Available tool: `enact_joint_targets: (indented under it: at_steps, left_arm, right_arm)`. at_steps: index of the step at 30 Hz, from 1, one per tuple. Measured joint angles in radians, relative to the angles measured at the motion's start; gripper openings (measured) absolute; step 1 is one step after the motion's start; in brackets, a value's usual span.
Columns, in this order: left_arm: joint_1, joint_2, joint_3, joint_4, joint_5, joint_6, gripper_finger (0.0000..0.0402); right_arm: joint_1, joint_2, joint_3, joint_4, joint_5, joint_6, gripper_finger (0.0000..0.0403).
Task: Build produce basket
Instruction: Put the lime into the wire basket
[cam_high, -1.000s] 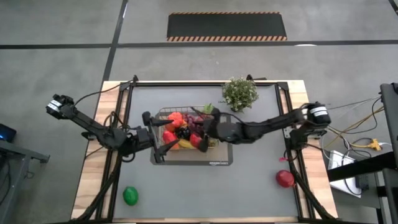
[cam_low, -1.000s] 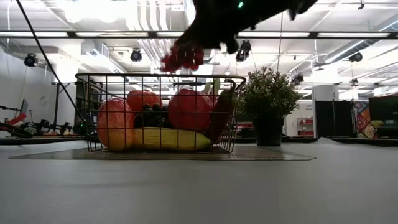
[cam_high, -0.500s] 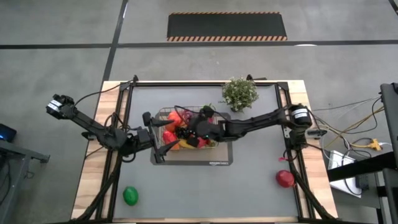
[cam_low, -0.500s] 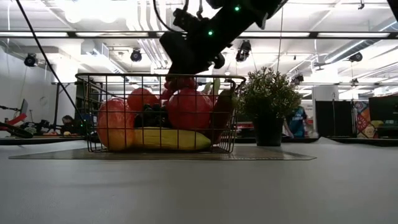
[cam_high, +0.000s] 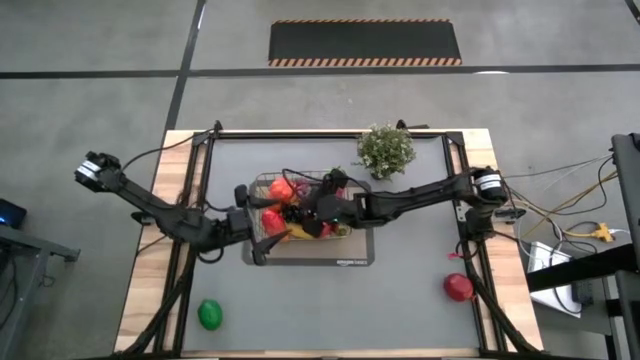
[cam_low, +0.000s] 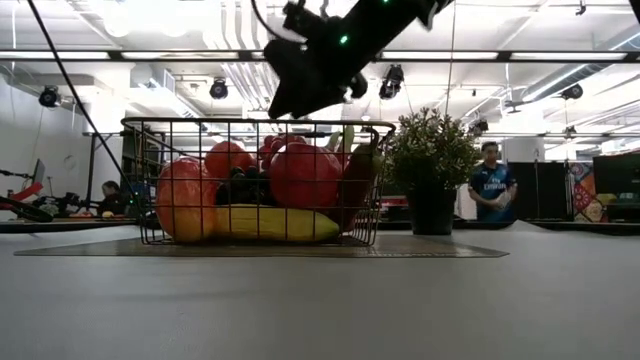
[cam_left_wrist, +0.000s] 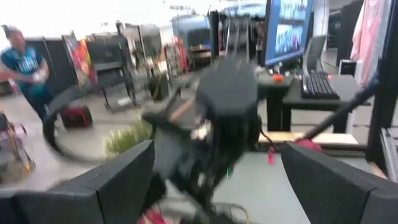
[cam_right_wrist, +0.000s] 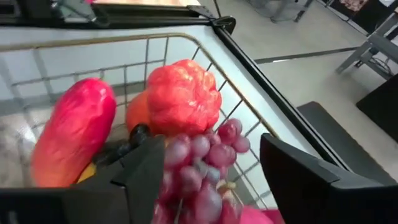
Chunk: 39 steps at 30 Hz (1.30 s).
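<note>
Lowered slightly, the right gripper (cam_right_wrist: 205, 180) is spread above released red grapes (cam_right_wrist: 202, 168) inside the basket (cam_high: 262, 248); left gripper (cam_high: 262, 222) is open.

Thin wire basket (cam_low: 255, 183), glossy plastic-looking grapes (cam_right_wrist: 202, 163)

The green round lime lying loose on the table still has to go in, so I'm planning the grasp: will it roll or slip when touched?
The small round green lime probably rolls if nudged: it looks ball-shaped, sitting free on the flat grey table. Its glossy-looking skin may slip between fingers. It seems light and stiff, likely a toy.
</note>
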<state>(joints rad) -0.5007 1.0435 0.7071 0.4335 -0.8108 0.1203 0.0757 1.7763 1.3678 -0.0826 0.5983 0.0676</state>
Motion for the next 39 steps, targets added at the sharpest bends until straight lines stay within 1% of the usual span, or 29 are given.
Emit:
enact_joint_targets:
  at_steps: [4,8,13,17,22,25,27,32,36,39]
  left_arm:
    - [-0.013,0.037,-0.001,-0.073,0.007,-0.143,0.0331]
    - [-0.037,0.084,-0.001,-0.112,0.009,-0.245,0.0331]
    - [-0.047,0.130,-0.001,-0.175,0.009,-0.408,0.0331]
    - [-0.045,0.147,-0.001,-0.235,0.009,-0.541,0.0331]
    - [-0.045,0.154,0.025,-0.330,0.034,-0.693,0.0331]
    - [-0.045,0.181,0.056,-0.397,0.048,-0.768,0.0331]
    - [-0.045,0.209,0.084,-0.437,0.075,-0.809,0.0331]
    - [-0.073,0.310,0.175,-0.566,0.190,-0.942,0.0331]
    - [-0.125,0.391,0.290,-0.743,0.284,-1.103,0.0331]
    - [-0.165,0.455,0.380,-0.890,0.387,-1.251,0.0331]
  right_arm:
    - [0.033,-0.057,0.000,-0.097,-0.001,0.017,0.0271]
    - [0.079,-0.128,0.000,-0.224,0.001,0.032,0.0279]
    - [0.166,-0.204,-0.014,-0.382,0.000,0.092,0.0265]
    - [0.251,-0.259,-0.053,-0.443,-0.001,0.116,0.0246]
    - [0.355,-0.314,-0.119,-0.446,-0.003,0.115,0.0224]
    - [0.404,-0.339,-0.156,-0.433,-0.001,0.116,0.0217]
    - [0.432,-0.351,-0.182,-0.407,0.005,0.116,0.0215]
    - [0.469,-0.374,-0.261,-0.302,0.007,0.092,0.0215]
    - [0.472,-0.391,-0.326,-0.245,0.007,0.089,0.0215]
    - [0.472,-0.412,-0.373,-0.190,0.007,0.087,0.0214]
